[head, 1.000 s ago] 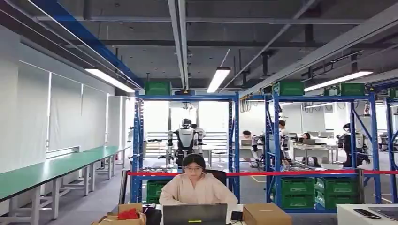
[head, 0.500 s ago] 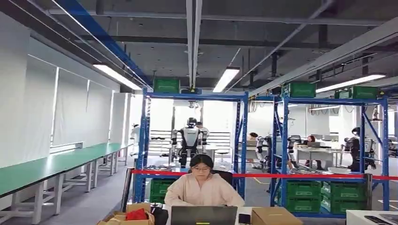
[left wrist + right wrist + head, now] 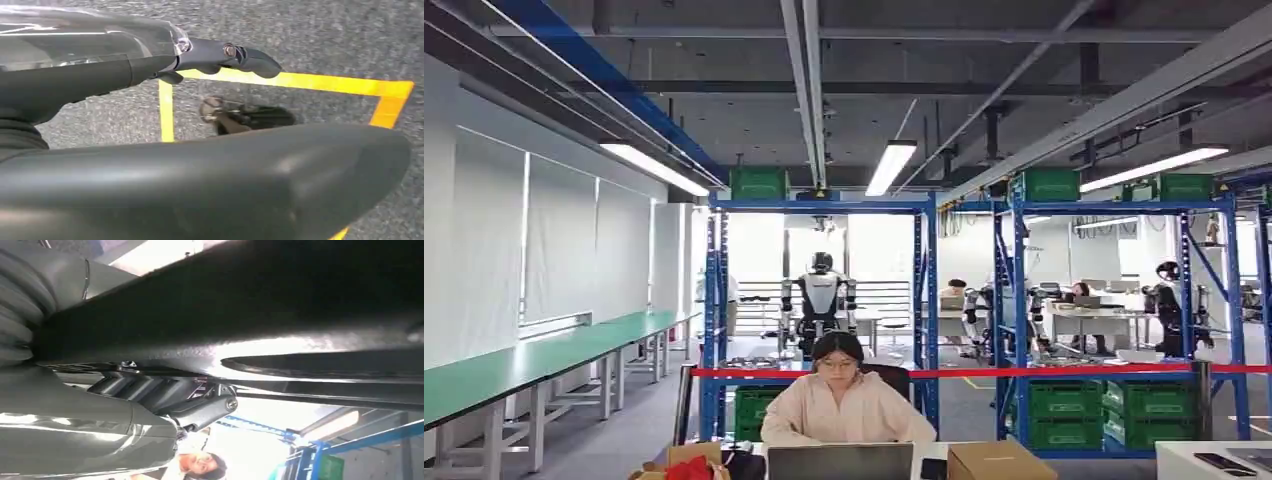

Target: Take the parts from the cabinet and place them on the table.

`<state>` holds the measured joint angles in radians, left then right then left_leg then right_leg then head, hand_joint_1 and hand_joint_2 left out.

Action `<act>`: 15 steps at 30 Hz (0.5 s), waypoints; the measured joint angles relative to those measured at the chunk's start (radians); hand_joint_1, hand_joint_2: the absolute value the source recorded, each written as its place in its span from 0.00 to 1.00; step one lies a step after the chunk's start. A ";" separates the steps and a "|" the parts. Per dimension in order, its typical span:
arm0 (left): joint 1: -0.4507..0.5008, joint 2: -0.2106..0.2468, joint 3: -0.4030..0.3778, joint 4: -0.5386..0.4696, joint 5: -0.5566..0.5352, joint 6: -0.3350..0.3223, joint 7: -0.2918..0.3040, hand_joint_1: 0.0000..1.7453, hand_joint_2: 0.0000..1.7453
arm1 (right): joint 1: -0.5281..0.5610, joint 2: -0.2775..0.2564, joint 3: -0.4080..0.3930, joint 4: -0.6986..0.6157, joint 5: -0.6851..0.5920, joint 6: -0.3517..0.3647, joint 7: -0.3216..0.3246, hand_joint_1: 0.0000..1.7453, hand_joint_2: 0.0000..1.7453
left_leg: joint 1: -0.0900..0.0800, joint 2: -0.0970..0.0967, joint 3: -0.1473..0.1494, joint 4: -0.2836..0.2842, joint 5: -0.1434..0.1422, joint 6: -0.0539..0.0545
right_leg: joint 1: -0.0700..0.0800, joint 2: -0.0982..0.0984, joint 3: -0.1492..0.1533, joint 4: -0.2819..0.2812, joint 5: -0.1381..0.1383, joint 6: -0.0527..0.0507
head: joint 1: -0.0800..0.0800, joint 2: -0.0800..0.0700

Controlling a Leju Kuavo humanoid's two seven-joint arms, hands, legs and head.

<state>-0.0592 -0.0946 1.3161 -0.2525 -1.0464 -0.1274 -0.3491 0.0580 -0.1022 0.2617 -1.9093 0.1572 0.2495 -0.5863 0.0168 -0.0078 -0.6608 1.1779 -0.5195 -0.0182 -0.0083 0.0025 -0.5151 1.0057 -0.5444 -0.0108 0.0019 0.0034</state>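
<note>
Blue racks [image 3: 819, 300], green crates [image 3: 1064, 412], seated person [image 3: 844, 405], laptop [image 3: 839, 462]

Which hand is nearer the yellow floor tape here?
Left, probably. The left hand hangs above the yellow floor tape, which lies right beyond its fingers. The right hand is seen against the seated person, so its gap to the tape cannot be judged.

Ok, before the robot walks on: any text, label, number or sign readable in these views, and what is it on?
None can be read.
Green crates on the blue racks: no legible label.
Cardboard box and laptop in front of the seated person: no print made out.
Red barrier tape: plain.
Yellow floor tape beyond the left robot hand: lines, no lettering.
</note>
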 joint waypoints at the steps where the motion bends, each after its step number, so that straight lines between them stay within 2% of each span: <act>1: 0.000 0.000 0.000 0.000 0.000 0.000 0.000 0.00 0.00 | 0.000 0.000 0.000 0.000 0.000 0.000 0.000 1.00 1.00 | 0.000 0.000 0.031 -0.089 0.057 0.004 | 0.000 0.000 0.014 0.000 -0.011 0.005 | 0.000 0.000; 3: -0.002 0.000 0.000 0.000 -0.001 -0.001 0.000 0.00 0.00 | -0.001 0.000 -0.001 0.000 0.000 0.000 0.001 1.00 1.00 | -0.006 0.000 0.059 -0.129 0.034 0.017 | 0.006 0.003 0.018 0.003 -0.022 0.019 | 0.000 0.000; 5: -0.002 0.000 0.000 0.000 -0.001 0.000 0.000 0.00 0.00 | 0.000 0.000 -0.003 0.000 0.000 0.001 0.000 1.00 1.00 | -0.010 -0.001 0.056 -0.131 0.024 0.028 | 0.004 0.001 0.017 -0.005 -0.022 0.025 | 0.001 0.000; 6: -0.001 0.000 0.000 0.000 -0.001 0.000 0.000 0.00 0.00 | -0.001 0.000 -0.003 0.000 0.000 0.001 0.000 1.00 1.00 | -0.009 -0.001 0.058 -0.134 0.022 0.033 | 0.004 0.001 0.022 -0.008 -0.025 0.030 | 0.000 0.000; 7: 0.000 0.000 0.000 0.000 -0.001 0.000 0.000 0.00 0.00 | -0.001 0.000 -0.007 -0.002 0.000 0.000 0.000 1.00 1.00 | 0.000 -0.001 0.069 -0.144 0.023 0.039 | 0.003 0.000 0.028 -0.006 -0.036 0.038 | 0.000 0.000; 8: -0.002 0.000 0.000 0.000 -0.001 0.000 -0.001 0.00 0.00 | -0.002 0.000 -0.008 -0.003 0.000 0.000 0.000 1.00 1.00 | 0.001 -0.001 0.076 -0.149 0.019 0.044 | 0.004 0.000 0.015 0.027 -0.051 0.042 | 0.000 0.000; 9: -0.003 0.001 0.000 0.000 -0.001 0.000 -0.002 0.00 0.00 | -0.004 0.000 -0.009 -0.003 0.000 0.000 0.000 1.00 1.00 | 0.001 0.000 0.081 -0.151 0.018 0.048 | 0.002 0.000 -0.019 0.092 -0.079 0.046 | 0.000 0.000; 11: -0.005 0.001 0.000 0.000 -0.001 0.000 -0.002 0.00 0.00 | 0.001 0.000 -0.010 -0.002 0.000 0.000 0.000 1.00 1.00 | 0.000 -0.001 0.088 -0.151 0.009 0.053 | -0.001 0.000 -0.118 0.257 -0.135 0.050 | 0.000 0.000; 12: -0.004 0.001 0.000 0.000 -0.001 0.000 -0.002 0.00 0.00 | 0.002 0.000 -0.010 -0.001 0.000 0.000 0.000 1.00 1.00 | 0.000 -0.001 0.093 -0.151 0.004 0.052 | 0.000 0.000 -0.158 0.310 -0.137 0.051 | 0.000 0.000; 13: -0.002 0.001 0.000 0.000 -0.001 0.000 -0.002 0.00 0.00 | 0.002 0.000 -0.011 0.000 0.000 0.000 0.000 1.00 1.00 | 0.000 -0.001 0.101 -0.151 -0.002 0.052 | 0.000 0.000 -0.173 0.309 -0.111 0.051 | 0.000 0.000; 14: 0.000 0.001 0.000 0.000 -0.001 0.000 -0.002 0.00 0.00 | 0.002 0.000 -0.011 0.000 0.000 0.000 0.000 1.00 1.00 | 0.000 -0.002 0.111 -0.151 -0.008 0.051 | 0.000 0.000 -0.163 0.265 -0.065 0.051 | 0.000 0.000; 15: 0.000 0.001 0.001 0.000 -0.001 0.000 -0.002 0.00 0.00 | 0.002 0.000 -0.012 0.000 0.000 0.001 0.000 1.00 1.00 | 0.000 -0.003 0.123 -0.151 -0.016 0.049 | 0.000 0.000 -0.136 0.183 -0.003 0.049 | 0.000 0.000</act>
<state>-0.0594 -0.0938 1.3169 -0.2525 -1.0471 -0.1274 -0.3506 0.0596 -0.1026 0.2495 -1.9093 0.1572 0.2502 -0.5859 0.0169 -0.0109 -0.5375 1.0271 -0.5357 0.0308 -0.0083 0.0025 -0.6514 1.1884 -0.5475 0.0381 0.0019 0.0034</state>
